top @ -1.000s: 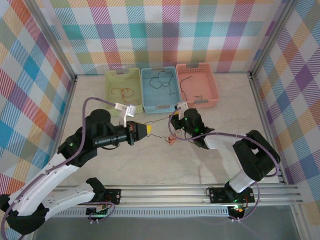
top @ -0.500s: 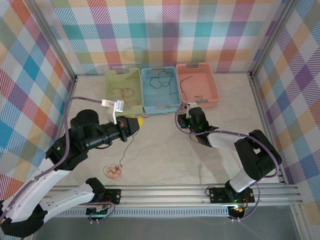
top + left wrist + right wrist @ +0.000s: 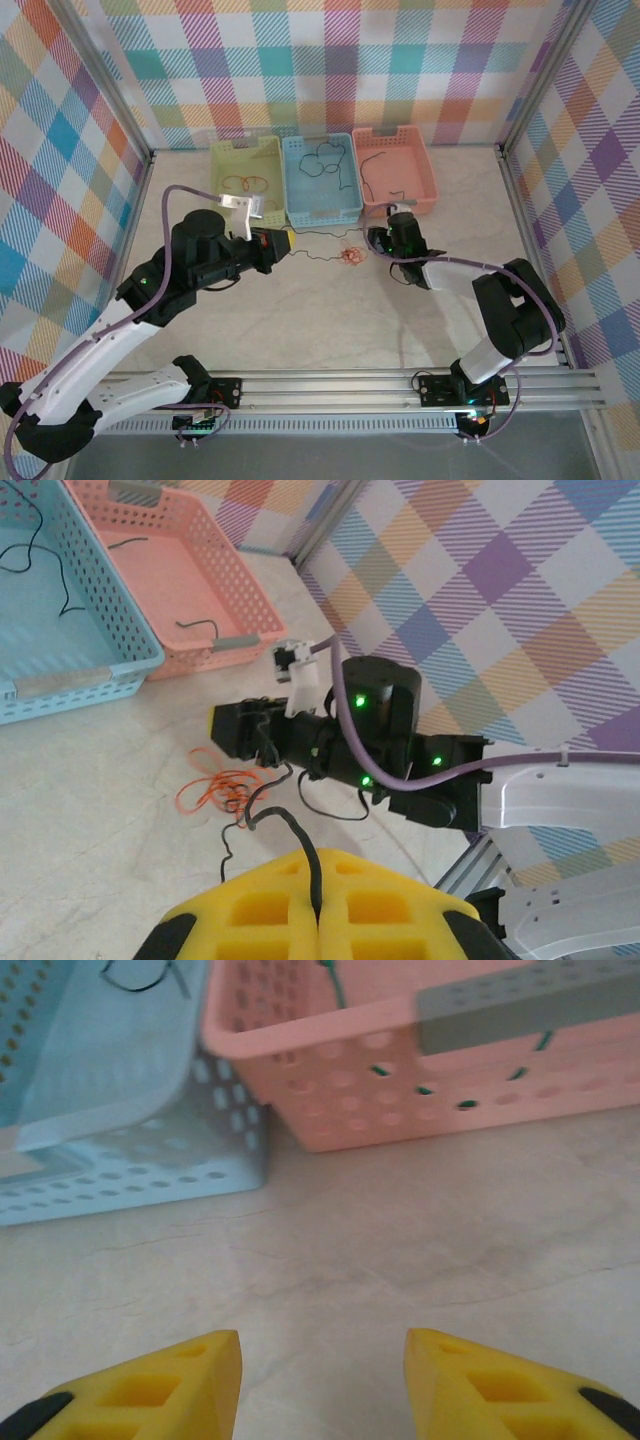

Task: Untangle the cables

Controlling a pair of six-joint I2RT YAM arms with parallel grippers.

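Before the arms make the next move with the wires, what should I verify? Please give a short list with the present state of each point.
1. The left pincer is shut on the black wire: ok.
2. The right pincer is open, with nothing between its fingers: ok.
3. The black wire is free from the orange bundle: not ok, it runs into the bundle.
4. The right pincer is aimed at the bundle: not ok, it faces the pink basket.
5. The bundle lies on the table between the two pincers: ok.
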